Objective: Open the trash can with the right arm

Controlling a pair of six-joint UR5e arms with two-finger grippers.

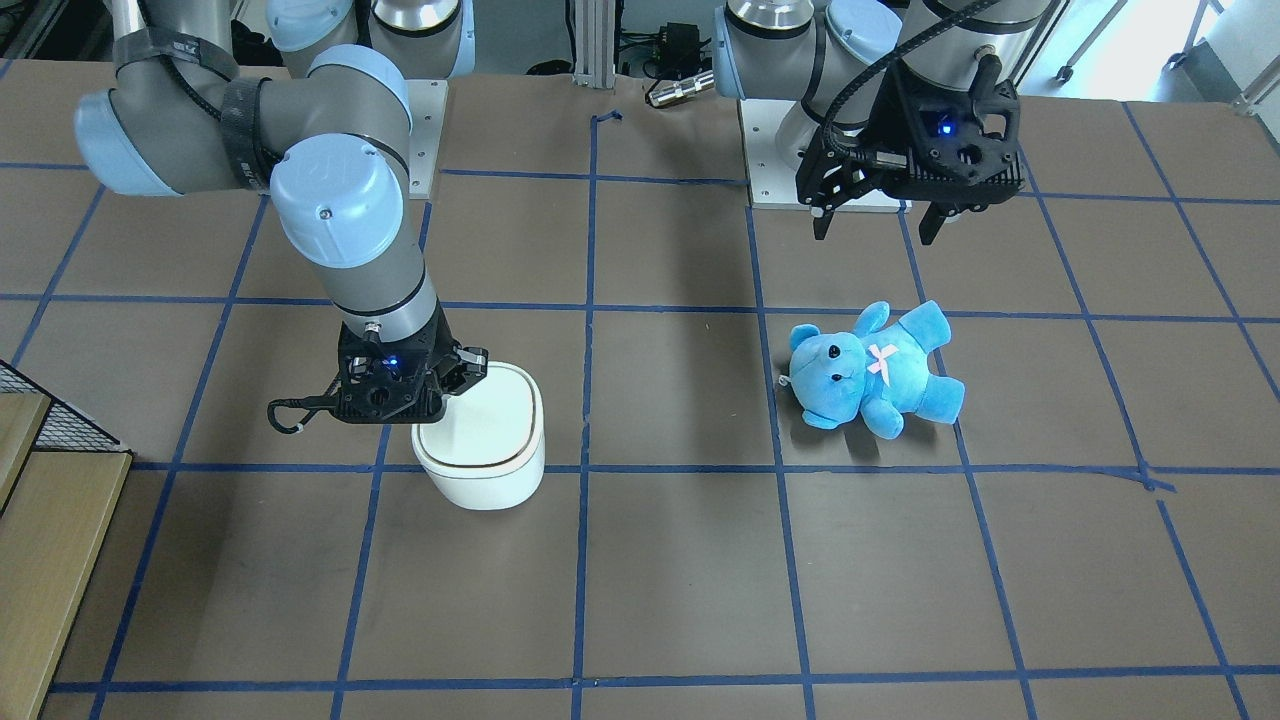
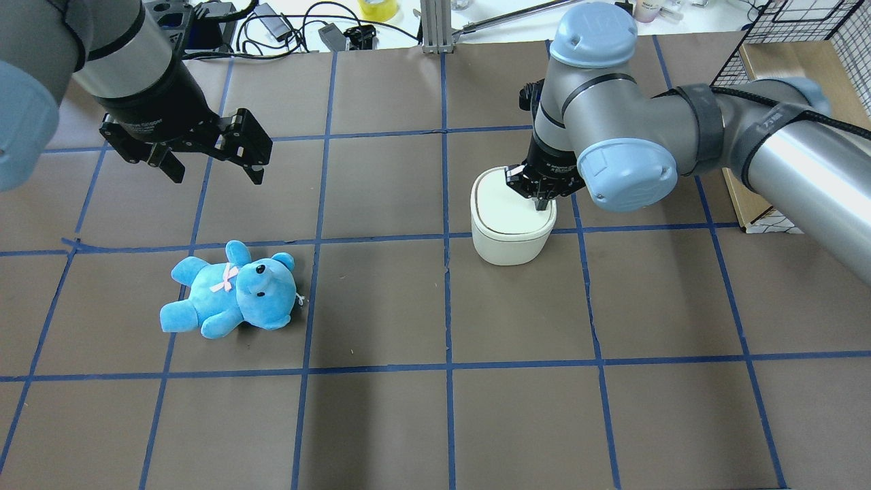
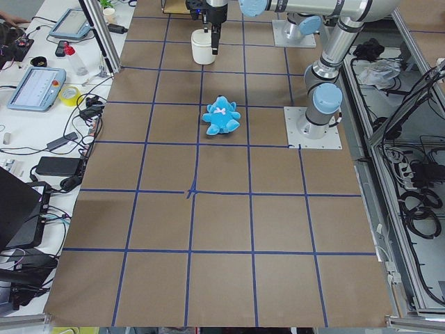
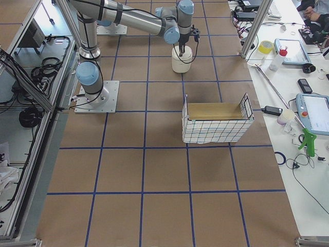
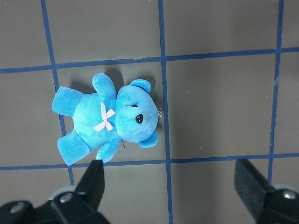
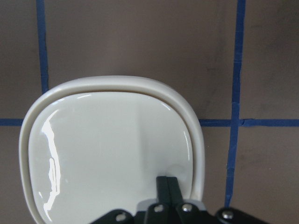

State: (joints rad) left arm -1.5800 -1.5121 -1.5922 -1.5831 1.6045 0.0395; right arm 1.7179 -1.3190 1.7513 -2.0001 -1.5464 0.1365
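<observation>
The white trash can (image 1: 485,440) stands on the brown table with its lid down; it also shows in the overhead view (image 2: 507,228) and fills the right wrist view (image 6: 112,149). My right gripper (image 1: 455,385) is shut, and its joined fingertips (image 6: 167,186) rest on the lid near one corner, by the rim (image 2: 542,202). My left gripper (image 1: 875,225) is open and empty, held above the table over a blue teddy (image 5: 107,121); its two fingers (image 5: 93,182) stand wide apart.
The blue teddy (image 1: 875,370) lies on its back about two grid squares from the can. A wire basket with a wooden box (image 4: 216,121) stands at the table edge on my right side (image 2: 803,68). Blue tape lines grid the table.
</observation>
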